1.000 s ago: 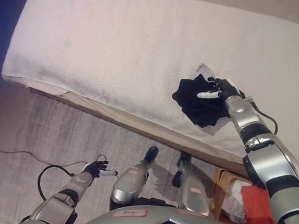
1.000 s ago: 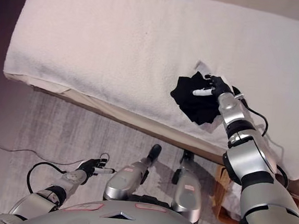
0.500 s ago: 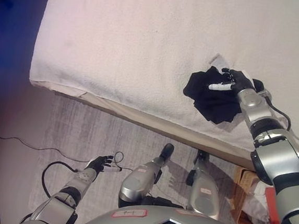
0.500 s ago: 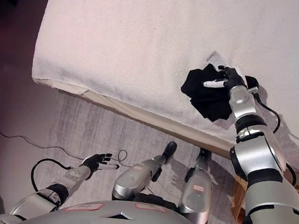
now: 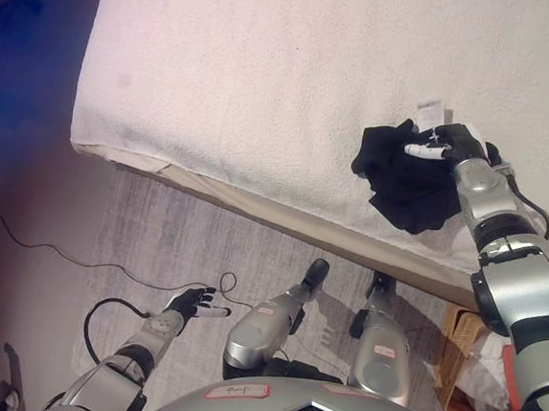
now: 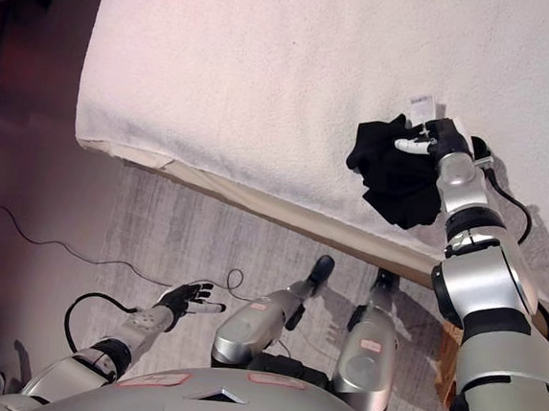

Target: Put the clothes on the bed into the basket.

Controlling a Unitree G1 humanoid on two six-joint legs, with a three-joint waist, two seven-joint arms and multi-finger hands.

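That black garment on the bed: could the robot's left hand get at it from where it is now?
Probably not. The left hand hangs out over the floor, well short of the bed, while the black garment lies far across, under the right hand.

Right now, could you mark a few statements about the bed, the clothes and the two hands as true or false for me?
1. The black garment lies on the bed. True.
2. The right hand is on the black garment. True.
3. The left hand holds a piece of clothing. False: it is open, over the floor, holding nothing.
4. The basket stands on the bed. False: it sits on the floor beside the bed.
5. The bed is covered with many garments. False: only the black one shows.
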